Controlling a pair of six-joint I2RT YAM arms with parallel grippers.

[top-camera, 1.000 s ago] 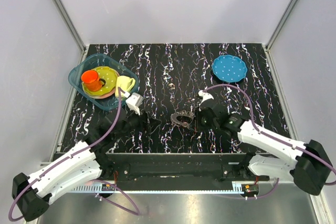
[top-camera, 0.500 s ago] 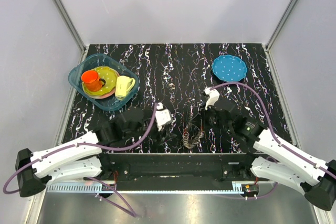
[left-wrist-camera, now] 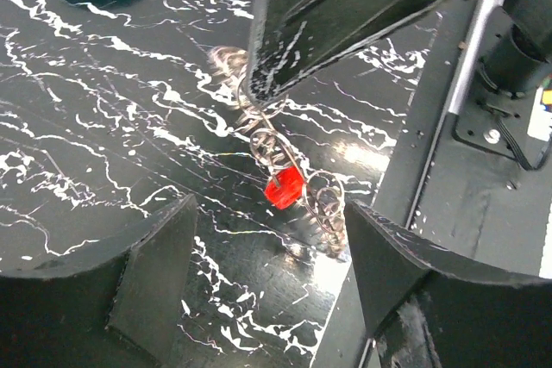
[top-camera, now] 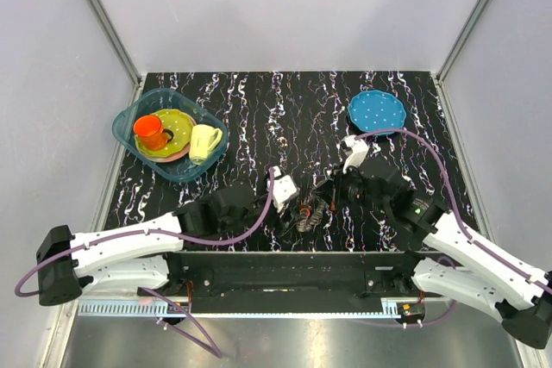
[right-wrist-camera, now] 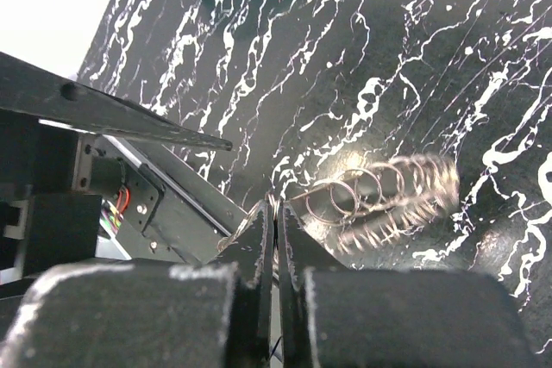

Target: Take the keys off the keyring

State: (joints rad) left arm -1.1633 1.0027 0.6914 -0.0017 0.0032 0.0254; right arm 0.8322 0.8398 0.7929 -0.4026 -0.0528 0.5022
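Note:
The keyring [top-camera: 315,211] is a bunch of thin grey metal loops near the table's front edge. My right gripper [top-camera: 330,200] is shut on one loop, and the rest hangs from it just above the table. In the right wrist view the loops [right-wrist-camera: 379,194] are blurred beyond the shut gripper [right-wrist-camera: 276,209]. A tiny red key [left-wrist-camera: 284,187] hangs on the keyring [left-wrist-camera: 276,148] in the left wrist view. My left gripper [left-wrist-camera: 269,217] is open, its jaws either side of the key and not touching it. In the top view it [top-camera: 293,207] sits just left of the keyring.
A blue bin [top-camera: 129,131] at the back left holds an orange cup [top-camera: 150,131], a yellow plate [top-camera: 177,122] and a pale mug [top-camera: 204,140]. A blue dotted plate [top-camera: 377,112] lies at the back right. The black frame rail [top-camera: 285,263] runs along the table's front edge.
My left arm has swung right from near the bin up to the keyring. My right gripper has lifted the keyring off the table and holds it near the front edge.

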